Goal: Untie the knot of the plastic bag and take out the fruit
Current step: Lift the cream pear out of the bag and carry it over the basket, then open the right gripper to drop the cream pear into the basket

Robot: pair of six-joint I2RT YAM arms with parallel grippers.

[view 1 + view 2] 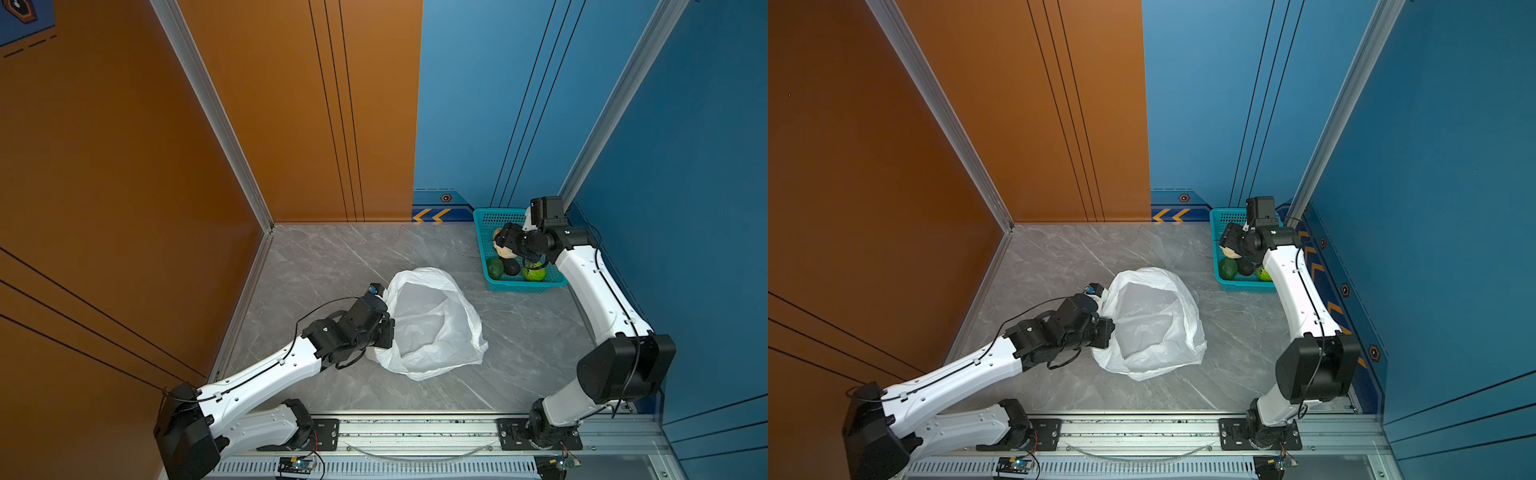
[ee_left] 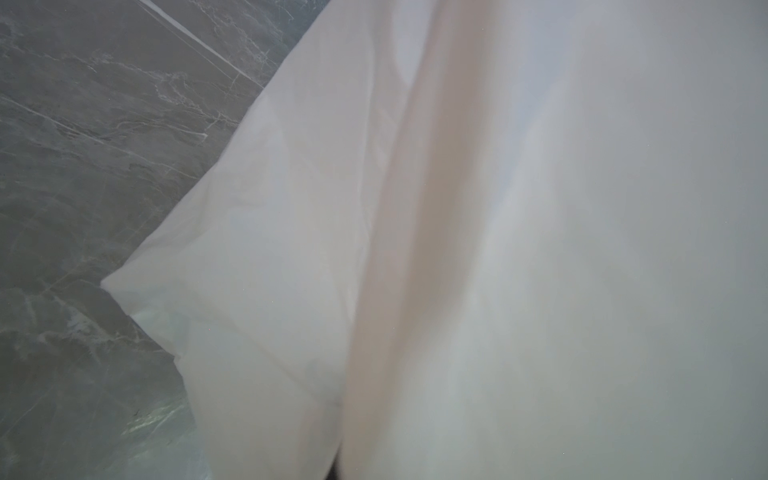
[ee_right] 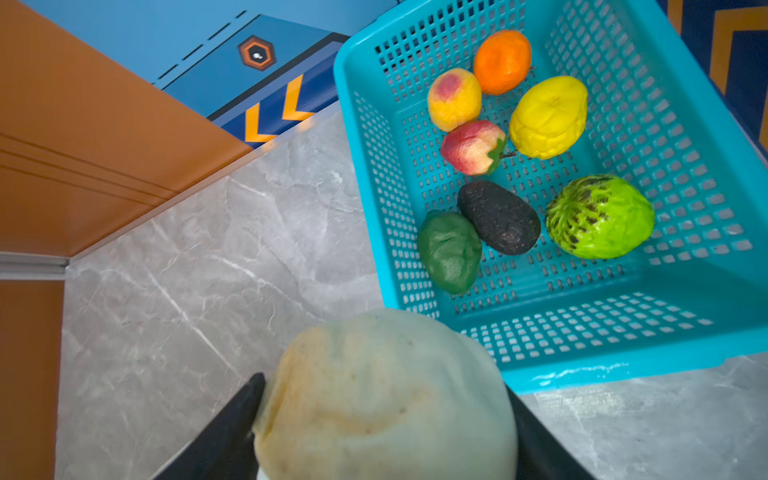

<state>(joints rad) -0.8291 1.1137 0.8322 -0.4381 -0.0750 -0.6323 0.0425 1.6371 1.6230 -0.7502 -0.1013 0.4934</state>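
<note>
Right wrist view showed the right gripper (image 3: 384, 386) grasping the cream fruit (image 3: 386, 415), with a black finger pressed to each side and the basket (image 3: 623, 368) just beyond it. Seven other fruits (image 3: 548, 118) already lay in the basket. In both top views the bag (image 1: 432, 328) sat mid-table with its mouth gaping and nothing visible inside. No knot could be found, so it looked undone. The left gripper (image 1: 384, 332) was clenched, apparently pinching the bag's left rim, though film covered its wrist camera and hid the fingers.

The main risk looked like a drop made too soon. In a top view the cream fruit (image 1: 1228, 250) hung close to the basket's left wall, and I could not tell whether it was fully inside the rim. Released there, the round fruit could strike the rim and roll off across the table (image 1: 332, 270). Dropped onto the others, it could bounce or knock a neighbour about. The light, empty bag would drag if the left arm pulled.

Room was tight on the right. The basket stood in the back corner, just beside the blue wall (image 1: 685, 208), and the right arm ran close along that wall. Open table lay between bag and basket, and in front of the bag toward the rail (image 1: 415, 428).
</note>
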